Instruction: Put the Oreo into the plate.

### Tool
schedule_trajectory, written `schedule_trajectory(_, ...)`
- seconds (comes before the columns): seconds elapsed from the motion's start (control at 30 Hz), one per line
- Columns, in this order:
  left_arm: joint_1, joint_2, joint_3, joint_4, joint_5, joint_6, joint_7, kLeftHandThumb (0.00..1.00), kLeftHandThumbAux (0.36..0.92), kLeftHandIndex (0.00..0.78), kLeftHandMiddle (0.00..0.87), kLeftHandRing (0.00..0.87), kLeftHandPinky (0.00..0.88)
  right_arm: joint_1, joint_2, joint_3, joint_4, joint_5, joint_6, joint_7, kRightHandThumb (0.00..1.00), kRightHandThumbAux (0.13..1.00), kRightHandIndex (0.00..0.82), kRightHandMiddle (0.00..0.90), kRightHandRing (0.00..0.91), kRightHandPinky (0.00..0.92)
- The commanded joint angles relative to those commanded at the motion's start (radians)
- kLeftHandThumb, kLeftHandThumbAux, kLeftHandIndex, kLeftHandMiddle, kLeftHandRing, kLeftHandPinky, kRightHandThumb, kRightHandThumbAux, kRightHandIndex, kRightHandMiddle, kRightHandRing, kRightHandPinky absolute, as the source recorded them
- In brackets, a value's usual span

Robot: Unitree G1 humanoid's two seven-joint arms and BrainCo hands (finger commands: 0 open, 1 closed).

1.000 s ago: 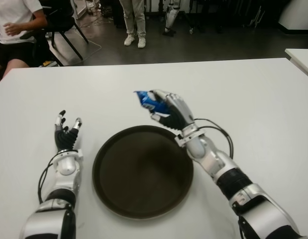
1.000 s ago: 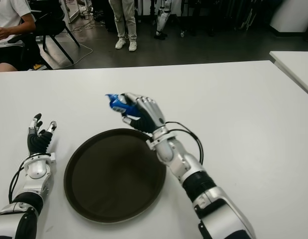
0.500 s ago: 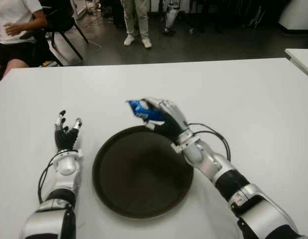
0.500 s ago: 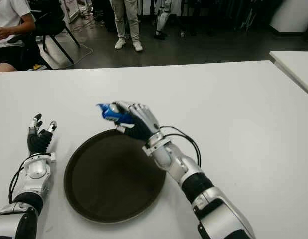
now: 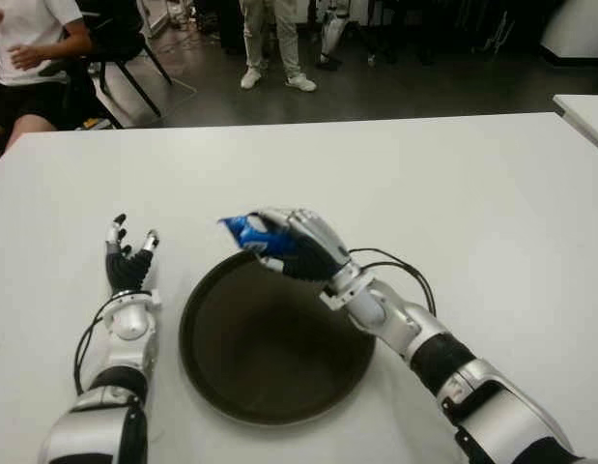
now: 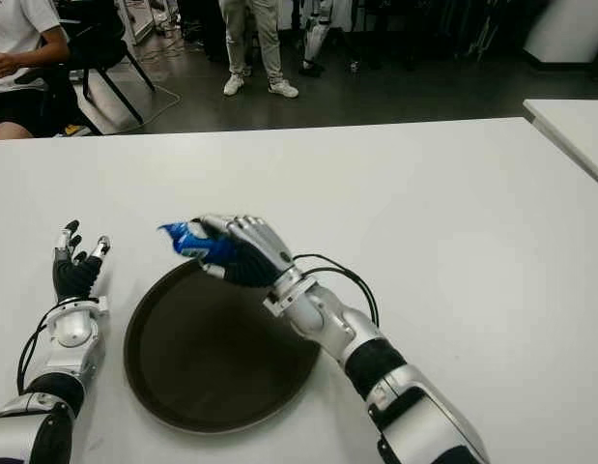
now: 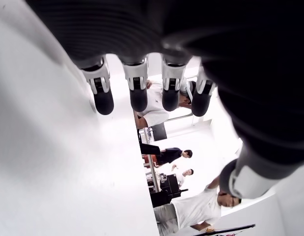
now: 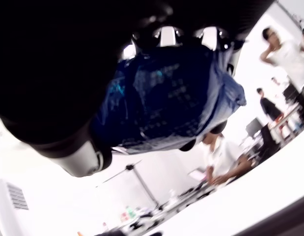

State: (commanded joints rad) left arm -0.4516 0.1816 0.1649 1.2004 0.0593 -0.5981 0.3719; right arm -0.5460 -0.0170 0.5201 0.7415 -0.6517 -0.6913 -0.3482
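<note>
Left eye view shows, nearest the robot, the dark round plate on the white table, with nothing in it. Left of the plate is the left hand, idle, its fingers straight and loosely spread and holding nothing; the left wrist view confirms they are extended over bare table. At the plate's far rim is the right hand, fingers curled tight around the blue Oreo packet, whose crimped end sticks out to the left past the knuckles. The packet looks held in the air above the far-left part of the rim rather than lying on anything. I judge the step in hand to be the carry: the grasp is made and the packet is arriving over the plate, but not yet released. The next move calls for bringing the hand nearer, over the plate's middle, lowering it, then opening the fingers so the packet drops inside the rim and not on the table beyond it. How high the packet hangs above the plate is hard to judge. In the right wrist view the dark hand fills the top and left of the frame and the packet fills the middle, with the thumb's tip showing at its lower left. Beyond the table, people are cut off at the far edge.
</note>
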Motion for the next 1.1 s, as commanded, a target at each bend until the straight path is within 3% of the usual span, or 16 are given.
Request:
schedule_trajectory(0.2,0.002,0.002,0.0,0.001,0.004,-0.007,0.003,0.321,0.631,0.054,0.067,0.05,0.048,0.014,0.007,0.016,-0.009,-0.026,0.006,-0.013,0.83,0.689,0.389,0.544,0.676,0.694)
schedule_trajectory(0.37,0.002,0.003,-0.001,0.0,0.007,-0.013,0.0,0.323,0.616,0.053,0.059,0.046,0.051,0.015,0.013,0.027,0.004,-0.034,0.011,-0.021,0.835,0.686,0.402,0.568,0.755,0.759)
schedule_trajectory(0.77,0.005,0.002,-0.004,-0.001,0.009,-0.009,-0.001,0.345,0.615,0.055,0.058,0.034,0.025,0.017,0.011,0.046,0.008,-0.025,0.021,0.029,0.842,0.678,0.422,0.572,0.806,0.798)
schedule_trajectory(1.1,0.005,-0.005,0.008,-0.001,-0.003,-0.012,0.0,0.375,0.594,0.061,0.064,0.032,0.029,0.037,0.007,0.033,-0.042,0.027,0.081,0.174,0.847,0.673,0.433,0.583,0.814,0.807)
